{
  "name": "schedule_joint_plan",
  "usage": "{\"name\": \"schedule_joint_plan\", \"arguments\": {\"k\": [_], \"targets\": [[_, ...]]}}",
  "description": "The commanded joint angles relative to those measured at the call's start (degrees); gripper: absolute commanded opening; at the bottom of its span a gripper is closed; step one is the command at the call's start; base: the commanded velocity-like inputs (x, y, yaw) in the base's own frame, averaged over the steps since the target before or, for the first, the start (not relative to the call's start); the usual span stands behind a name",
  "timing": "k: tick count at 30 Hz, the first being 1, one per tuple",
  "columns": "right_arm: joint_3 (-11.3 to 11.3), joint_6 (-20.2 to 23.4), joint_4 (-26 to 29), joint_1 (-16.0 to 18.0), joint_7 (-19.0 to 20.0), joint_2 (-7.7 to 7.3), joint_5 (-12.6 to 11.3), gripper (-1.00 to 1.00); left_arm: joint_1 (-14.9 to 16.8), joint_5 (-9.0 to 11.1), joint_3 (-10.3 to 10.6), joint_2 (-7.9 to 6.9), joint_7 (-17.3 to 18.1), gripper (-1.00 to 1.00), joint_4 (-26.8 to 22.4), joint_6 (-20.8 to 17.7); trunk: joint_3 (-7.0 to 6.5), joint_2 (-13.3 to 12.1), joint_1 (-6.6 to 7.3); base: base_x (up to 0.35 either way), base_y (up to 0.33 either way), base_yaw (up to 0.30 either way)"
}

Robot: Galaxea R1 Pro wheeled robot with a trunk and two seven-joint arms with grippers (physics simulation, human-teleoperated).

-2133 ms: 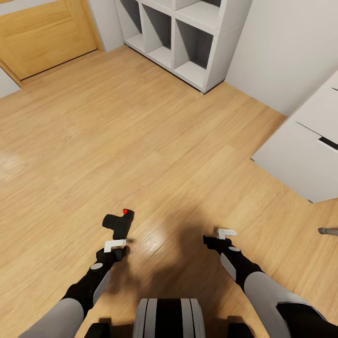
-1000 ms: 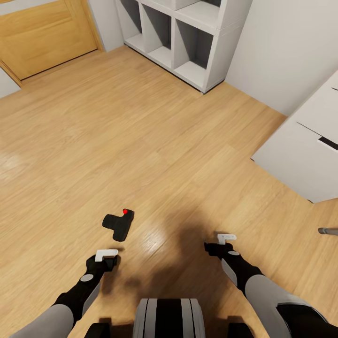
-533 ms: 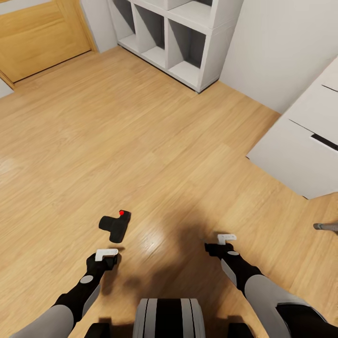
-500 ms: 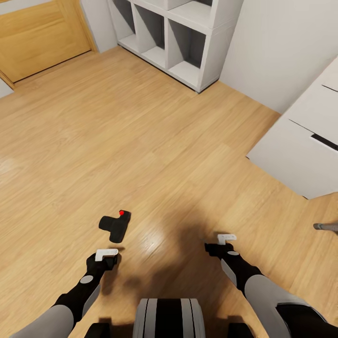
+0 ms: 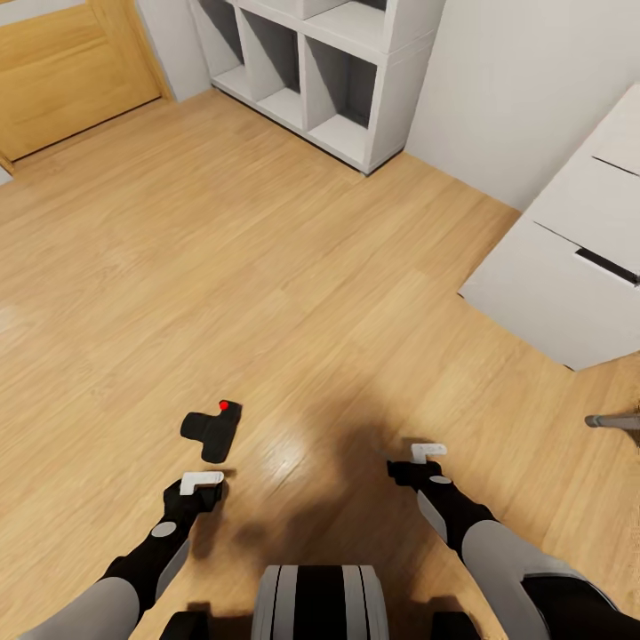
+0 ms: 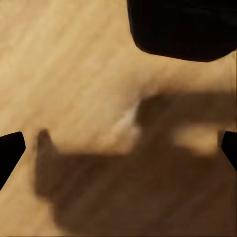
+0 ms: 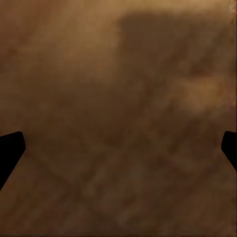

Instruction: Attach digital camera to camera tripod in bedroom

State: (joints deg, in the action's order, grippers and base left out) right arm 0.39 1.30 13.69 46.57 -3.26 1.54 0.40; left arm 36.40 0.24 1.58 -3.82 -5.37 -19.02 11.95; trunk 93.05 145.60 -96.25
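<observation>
The digital camera [image 5: 211, 428], black with a red dot on top, lies on the light wood floor just ahead of my left gripper [image 5: 201, 483]. A small gap separates them. In the left wrist view the digital camera [image 6: 182, 27] is a black mass beyond the open left gripper [image 6: 118, 153], whose fingertips [image 6: 10, 150] stand far apart. My right gripper [image 5: 428, 452] hovers open over shaded floor, and in its wrist view the right gripper [image 7: 118, 153] holds nothing. The camera tripod shows only one leg, at the right edge of the head view.
A white cube shelf [image 5: 356, 53] stands at the back against the wall. A white cabinet [image 5: 569, 276] is at the right, a wooden door [image 5: 62, 71] at the back left. A grey tripod leg pokes in at the right edge.
My left gripper has drawn back from the digital camera toward my body, and the camera stays on the floor. The whole view has since shifted, so the head camera moved.
</observation>
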Motion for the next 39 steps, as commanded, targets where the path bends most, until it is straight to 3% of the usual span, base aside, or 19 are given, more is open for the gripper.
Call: {"name": "schedule_joint_plan", "arguments": {"k": [1,39], "targets": [[0.0,0.1,0.0,0.0,-0.2,0.03,0.0,1.0,0.0,0.0,0.2,-0.03,-0.2,1.0,0.0,0.2,0.03,0.0,0.01,0.0,0.0,-0.186],[0.0,-0.1,-1.1,0.0,-0.5,-0.03,0.1,1.0,0.0,0.0,0.2,-0.05,-0.3,1.0,0.0,0.2,0.03,0.0,0.01,0.0,0.0,-0.071]]}}
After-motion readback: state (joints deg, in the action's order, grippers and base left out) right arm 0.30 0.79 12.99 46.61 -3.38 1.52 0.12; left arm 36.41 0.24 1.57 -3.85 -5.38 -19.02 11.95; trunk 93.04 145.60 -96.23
